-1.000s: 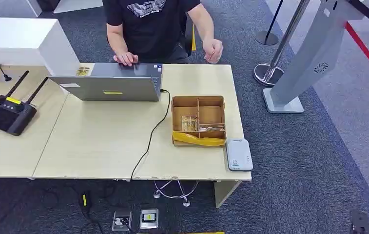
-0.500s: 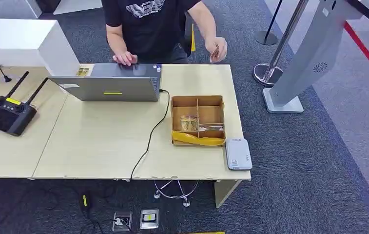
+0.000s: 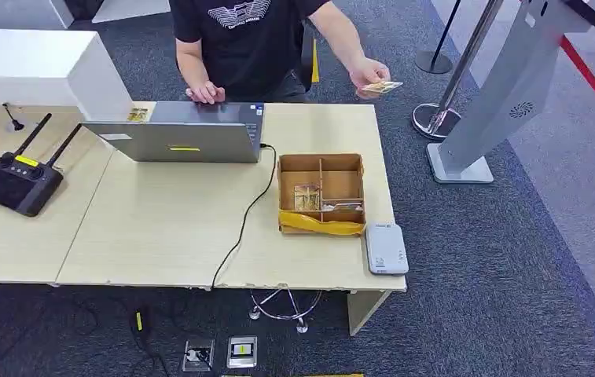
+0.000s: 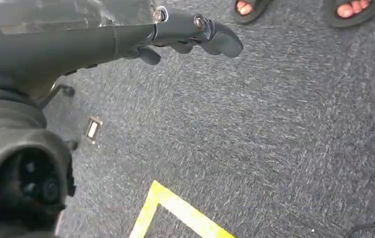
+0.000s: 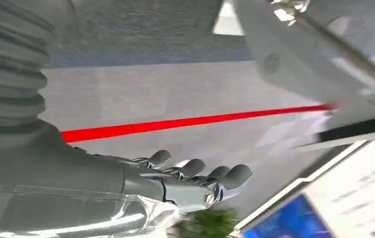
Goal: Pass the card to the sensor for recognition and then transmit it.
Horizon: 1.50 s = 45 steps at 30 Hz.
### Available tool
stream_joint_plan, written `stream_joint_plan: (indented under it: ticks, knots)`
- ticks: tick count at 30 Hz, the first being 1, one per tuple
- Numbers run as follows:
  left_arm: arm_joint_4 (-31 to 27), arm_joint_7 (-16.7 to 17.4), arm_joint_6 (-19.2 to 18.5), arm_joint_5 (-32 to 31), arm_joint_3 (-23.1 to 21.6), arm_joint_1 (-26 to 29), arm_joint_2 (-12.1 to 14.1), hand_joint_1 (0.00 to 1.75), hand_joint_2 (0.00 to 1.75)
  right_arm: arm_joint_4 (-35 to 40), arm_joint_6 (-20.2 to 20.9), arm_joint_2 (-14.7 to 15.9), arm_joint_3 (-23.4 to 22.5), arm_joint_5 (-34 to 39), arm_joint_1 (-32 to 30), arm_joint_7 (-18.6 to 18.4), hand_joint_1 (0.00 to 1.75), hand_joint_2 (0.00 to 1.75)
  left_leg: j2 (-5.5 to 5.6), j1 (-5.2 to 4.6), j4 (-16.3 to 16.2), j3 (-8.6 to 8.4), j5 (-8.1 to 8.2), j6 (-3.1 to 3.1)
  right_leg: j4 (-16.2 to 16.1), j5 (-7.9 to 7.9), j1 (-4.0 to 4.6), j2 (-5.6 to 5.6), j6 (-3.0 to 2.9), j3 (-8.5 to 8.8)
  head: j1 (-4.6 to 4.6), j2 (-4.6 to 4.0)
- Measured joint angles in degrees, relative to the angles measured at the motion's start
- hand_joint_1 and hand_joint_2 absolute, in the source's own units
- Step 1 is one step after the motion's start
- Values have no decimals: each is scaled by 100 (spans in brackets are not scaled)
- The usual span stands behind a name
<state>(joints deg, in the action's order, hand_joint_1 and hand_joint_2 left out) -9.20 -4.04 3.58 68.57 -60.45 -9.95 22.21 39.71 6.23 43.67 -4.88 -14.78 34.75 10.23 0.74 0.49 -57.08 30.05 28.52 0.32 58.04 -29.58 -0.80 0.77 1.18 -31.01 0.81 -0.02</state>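
A person behind the table holds a small tan card (image 3: 382, 87) out past the table's far right corner in one hand (image 3: 366, 75). The white card sensor (image 3: 386, 249) lies flat at the table's near right corner. It sits just beside a brown divided box (image 3: 320, 159) that holds a few cards. My left hand (image 4: 185, 29) hangs over grey carpet with its fingers stretched and nothing in them. Over by the red floor line, my right hand (image 5: 190, 178) is empty too, its fingers extended.
A grey laptop (image 3: 176, 141) with a black cable and a black antenna controller (image 3: 17, 179) sit on the wooden table (image 3: 160, 228). A white kiosk (image 3: 506, 86) and a stanchion base (image 3: 435, 118) stand to the right on the carpet. Sandalled feet (image 4: 247, 7) and yellow floor tape (image 4: 175, 210) are nearby.
The person has picked up a card and swung that hand out to the right of the table. A dark part at the lower right of the head view has left the picture.
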Motion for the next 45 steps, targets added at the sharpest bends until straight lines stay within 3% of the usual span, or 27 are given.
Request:
stream_joint_plan:
  ticks: [6,11,15,24,31,38,45]
  knots:
    - [0,-15,-79,-59,-199,-1,61,0,0,1145,26,-309,696,-107,99,-228,0,175,10,0,0,4,-4,-5,0,0,0,12,0,0,0,0]
    - [0,-63,-120,-70,-328,-6,79,0,0,1706,-394,-685,1450,-407,142,-359,0,175,9,2,0,2,-5,-6,1,0,2,9,0,0,0,0]
    - [-2,-76,-96,-30,-398,-4,76,0,0,1763,-748,-1061,1891,-643,152,-136,0,175,11,4,1,4,-6,-8,1,0,5,12,-1,0,2,0]
    - [-7,-70,41,131,-511,-1,72,0,0,1173,-1221,-2030,2721,-881,641,384,0,175,7,8,1,6,-9,-13,4,1,8,5,-2,-9,0,0]
    - [-7,-7,90,258,-540,8,59,0,0,324,-1344,-2667,2966,-868,1121,712,0,175,5,8,0,8,-10,-15,4,1,8,-2,-3,-12,2,0]
    - [-7,48,136,334,-540,15,57,0,0,-181,-1427,-2969,3089,-874,1423,824,0,175,6,8,0,8,-10,-15,3,1,8,-1,-3,-13,2,0]
    - [-7,48,136,358,-540,26,57,0,0,-445,-1593,-3082,3159,-896,1554,863,0,175,5,8,-1,7,-10,-15,3,2,8,-2,-3,-13,2,0]
